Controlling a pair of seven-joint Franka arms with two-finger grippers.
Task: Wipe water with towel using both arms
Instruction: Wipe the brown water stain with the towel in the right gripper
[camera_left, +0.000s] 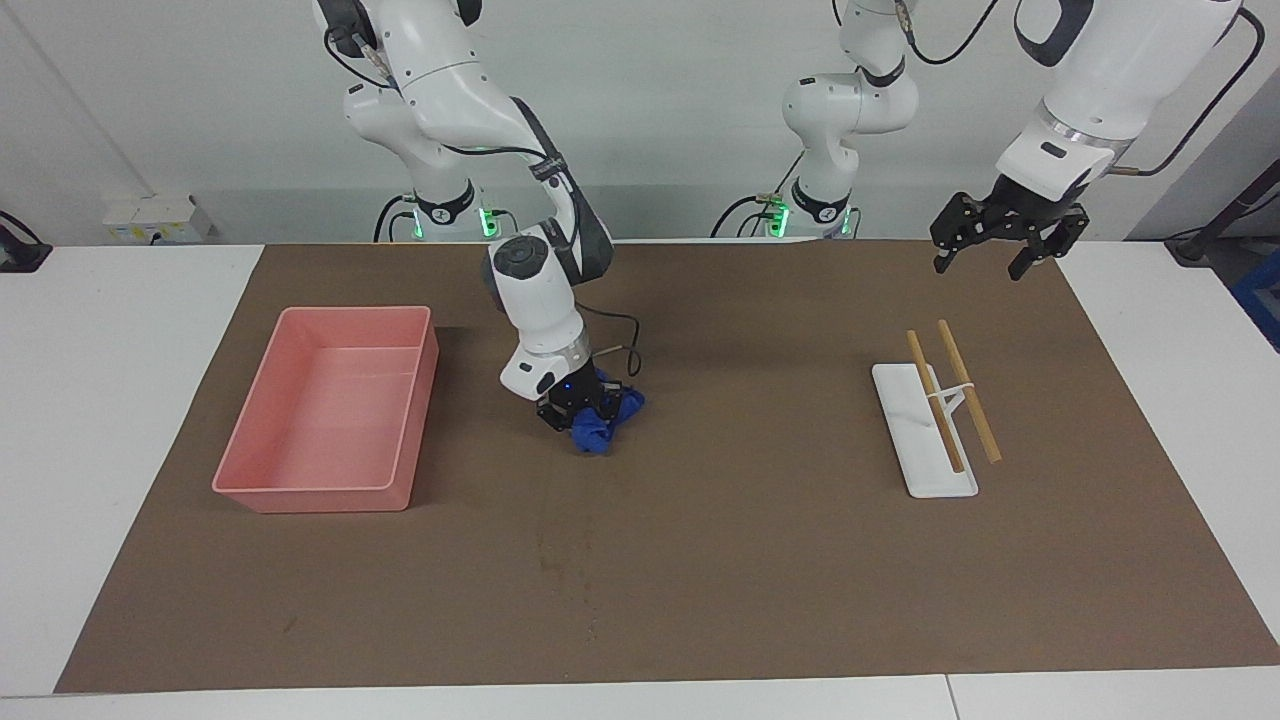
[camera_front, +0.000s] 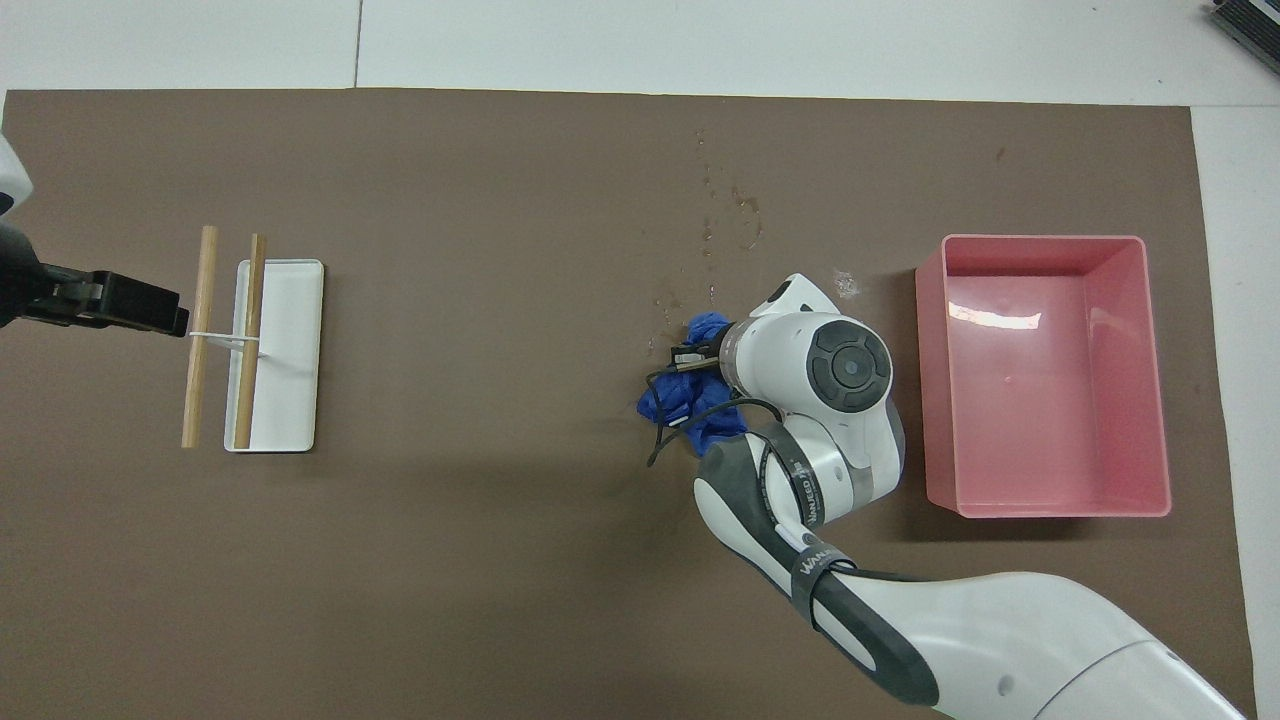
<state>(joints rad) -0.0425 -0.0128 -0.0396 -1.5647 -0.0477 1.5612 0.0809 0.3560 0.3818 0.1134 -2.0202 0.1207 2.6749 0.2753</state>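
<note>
Facing view first: I see my right gripper (camera_left: 578, 410) down on the brown mat (camera_left: 700, 560), its fingers pinched tight on the towel (camera_left: 605, 420). That blue cloth is bunched into a lump and rests on the mat under the gripper, about midway along the table, between the pink tray (camera_left: 330, 490) and the white plate (camera_left: 915, 450). It sits nearer the tray than the plate, though apart from both.

From the overhead camera, the towel (camera_front: 690, 400) pokes out from beneath the right arm's wrist, and the gripper (camera_front: 690, 355) shows only as a dark tip at the cloth's edge. Scattered wet spots (camera_front: 725, 215) glint on the mat just farther from the robots than the towel, the closest ones right beside it.

My left gripper (camera_left: 995, 245) hangs in the air with its fingers spread wide and nothing between them, over the mat's edge at the left arm's end of the table; that arm is slowly rising. Overhead, the left gripper (camera_front: 130, 305) appears just beside the two wooden sticks (camera_front: 225, 335) that run along the plate's long side, one beyond its edge, tied by a thin white band.

The tray (camera_front: 1150, 370) stands toward the right arm's end.
</note>
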